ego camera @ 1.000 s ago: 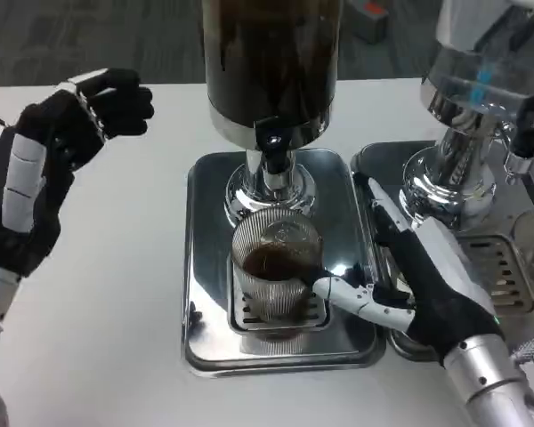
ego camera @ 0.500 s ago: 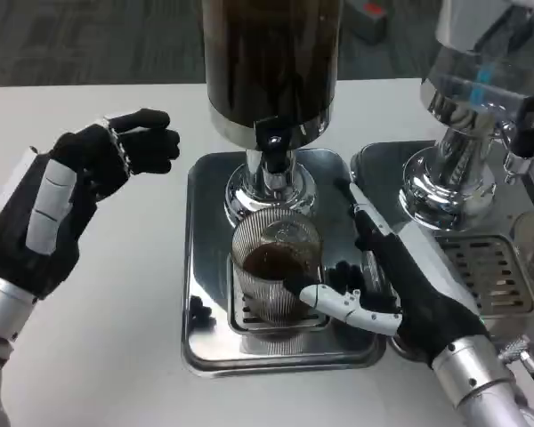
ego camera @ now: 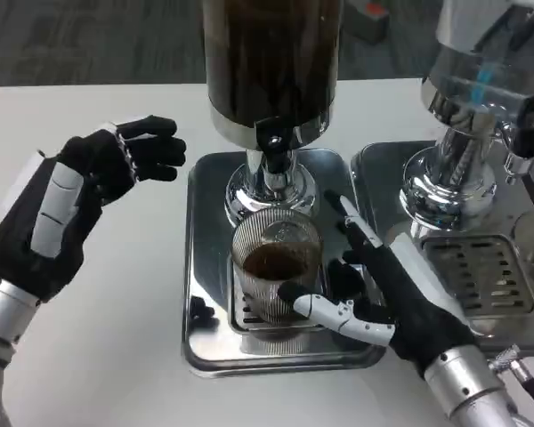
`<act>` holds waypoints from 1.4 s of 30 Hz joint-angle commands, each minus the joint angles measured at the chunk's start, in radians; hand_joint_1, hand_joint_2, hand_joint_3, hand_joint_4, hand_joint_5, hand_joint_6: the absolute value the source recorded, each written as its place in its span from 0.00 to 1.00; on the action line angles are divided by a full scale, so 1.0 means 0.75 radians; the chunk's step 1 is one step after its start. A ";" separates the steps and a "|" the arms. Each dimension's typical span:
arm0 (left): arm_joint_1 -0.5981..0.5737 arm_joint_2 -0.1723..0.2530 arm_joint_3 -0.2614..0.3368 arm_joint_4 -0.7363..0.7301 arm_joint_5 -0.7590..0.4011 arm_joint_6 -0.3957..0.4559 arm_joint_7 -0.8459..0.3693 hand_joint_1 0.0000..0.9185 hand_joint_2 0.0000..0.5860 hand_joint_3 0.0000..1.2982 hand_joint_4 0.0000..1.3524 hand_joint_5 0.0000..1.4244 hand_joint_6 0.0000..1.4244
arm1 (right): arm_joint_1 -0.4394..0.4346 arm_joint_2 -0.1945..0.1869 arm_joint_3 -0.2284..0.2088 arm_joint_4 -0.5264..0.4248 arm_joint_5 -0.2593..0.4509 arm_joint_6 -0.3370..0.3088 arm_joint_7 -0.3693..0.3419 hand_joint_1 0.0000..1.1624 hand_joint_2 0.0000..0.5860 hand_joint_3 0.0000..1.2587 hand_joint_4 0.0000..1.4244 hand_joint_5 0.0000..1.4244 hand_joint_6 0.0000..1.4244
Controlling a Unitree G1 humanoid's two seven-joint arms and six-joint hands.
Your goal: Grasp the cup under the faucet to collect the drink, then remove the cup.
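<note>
A ribbed glass cup (ego camera: 276,277), holding dark drink, stands on the slotted grate of a steel drip tray (ego camera: 209,347) directly beneath the black faucet (ego camera: 273,142) of a tall dispenser (ego camera: 271,62) full of dark liquid. The robot's right hand (ego camera: 387,289) has closed in on the cup from the right over the last second: its white lower finger, which earlier lay just clear of the glass near the tray's right rim, now reaches across the cup's front wall and appears to touch it, while another finger stretches up alongside the cup's right side. The fingers are spread rather than wrapped; no firm grasp on the cup is evident.

The left hand (ego camera: 98,178) has also travelled, from the far left of the table toward the dispenser, and now hovers just left of the tray with its fingers curled inward and nothing in them.

A second dispenser (ego camera: 481,98) with clear contents stands on its own tray to the right.

The cup looks roughly half full, so collection seems under way or done. The right hand's approach suggests the grasp is the step in hand; the fingers likely need to curl around the ribbed wall before any lift, lest the cup tip.
</note>
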 commanded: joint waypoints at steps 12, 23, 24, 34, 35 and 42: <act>0.005 0.022 -0.029 0.021 0.041 0.032 -0.026 0.00 0.27 0.33 0.31 0.27 0.29 | -0.030 0.002 0.019 0.037 -0.038 -0.010 -0.007 0.40 0.26 0.00 0.00 0.06 0.16; 0.000 0.028 -0.047 0.034 0.059 0.051 -0.045 0.00 0.28 0.34 0.33 0.27 0.29 | -0.053 0.017 0.033 0.090 -0.025 -0.061 -0.021 0.38 0.26 0.00 0.00 0.07 0.18; -0.001 0.028 -0.049 0.035 0.060 0.051 -0.047 0.00 0.28 0.34 0.33 0.27 0.29 | -0.054 0.019 0.033 0.095 -0.025 -0.067 -0.023 0.38 0.26 0.00 0.00 0.07 0.18; -0.003 0.037 -0.061 0.042 0.071 0.061 -0.062 0.00 0.28 0.35 0.33 0.28 0.29 | -0.074 0.059 0.045 0.169 -0.019 -0.142 -0.063 0.35 0.22 0.00 0.00 0.09 0.20; -0.002 0.038 -0.062 0.042 0.071 0.061 -0.063 0.00 0.28 0.35 0.34 0.28 0.29 | -0.075 0.061 0.047 0.173 -0.020 -0.145 -0.064 0.33 0.22 0.00 0.00 0.09 0.20; -0.006 0.054 -0.068 0.053 0.079 0.067 -0.076 0.00 0.28 0.36 0.34 0.28 0.29 | -0.095 0.077 0.060 0.212 -0.012 -0.176 -0.070 0.31 0.21 0.00 0.00 0.10 0.20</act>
